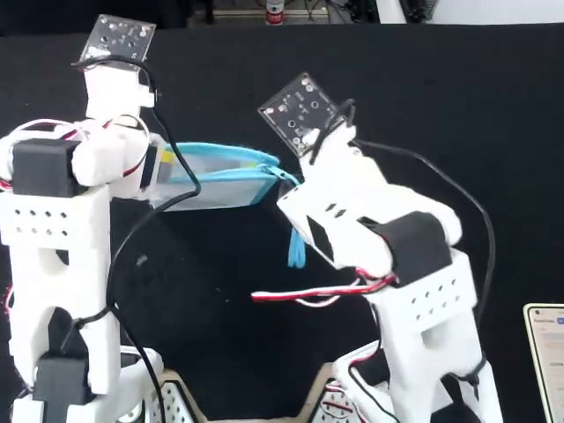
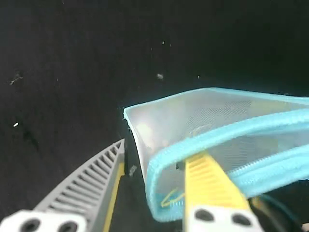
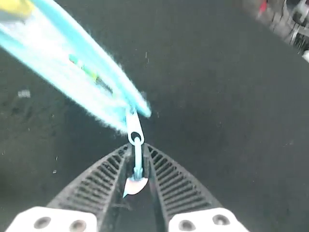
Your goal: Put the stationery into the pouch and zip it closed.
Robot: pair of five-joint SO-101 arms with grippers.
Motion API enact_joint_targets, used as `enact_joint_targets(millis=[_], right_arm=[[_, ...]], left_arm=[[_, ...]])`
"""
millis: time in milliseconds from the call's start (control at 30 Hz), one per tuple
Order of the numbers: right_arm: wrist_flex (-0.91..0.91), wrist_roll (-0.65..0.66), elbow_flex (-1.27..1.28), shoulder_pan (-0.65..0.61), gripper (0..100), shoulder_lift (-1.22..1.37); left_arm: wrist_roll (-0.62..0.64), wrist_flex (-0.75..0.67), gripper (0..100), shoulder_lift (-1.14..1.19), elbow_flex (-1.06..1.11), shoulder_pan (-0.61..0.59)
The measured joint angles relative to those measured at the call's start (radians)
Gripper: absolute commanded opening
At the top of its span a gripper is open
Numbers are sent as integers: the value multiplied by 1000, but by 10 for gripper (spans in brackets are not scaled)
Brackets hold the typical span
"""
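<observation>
A clear mesh pouch (image 1: 216, 181) with a light blue zip is held off the black table between both arms. My left gripper (image 2: 159, 169) is partly open around the pouch's end: the yellow finger (image 2: 210, 186) is inside the open mouth and the grey finger (image 2: 91, 186) outside the pouch (image 2: 193, 125). My right gripper (image 3: 137, 164) is shut on the zip pull (image 3: 135, 137) at the other end of the pouch (image 3: 82, 79). A blue strap (image 1: 296, 247) hangs below the right gripper (image 1: 295, 181). Something green shows inside the pouch in the right wrist view.
The black table (image 1: 423, 97) spreads all around. A phone (image 1: 546, 352) lies at the right edge. Red and white cables (image 1: 308, 295) hang from the right arm. A bottle (image 1: 275, 11) stands beyond the far edge.
</observation>
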Motion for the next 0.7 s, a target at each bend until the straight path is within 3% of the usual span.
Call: enact_joint_targets(millis=[200, 400, 700], right_arm=[[-38, 0, -12, 0, 11, 9], [-94, 2, -12, -3, 11, 9], [-178, 2, -32, -71, 11, 41]], left_arm=[[0, 0, 191, -35, -133, -51], [2, 0, 191, -227, -161, -152], [0, 0, 191, -609, 230, -84]])
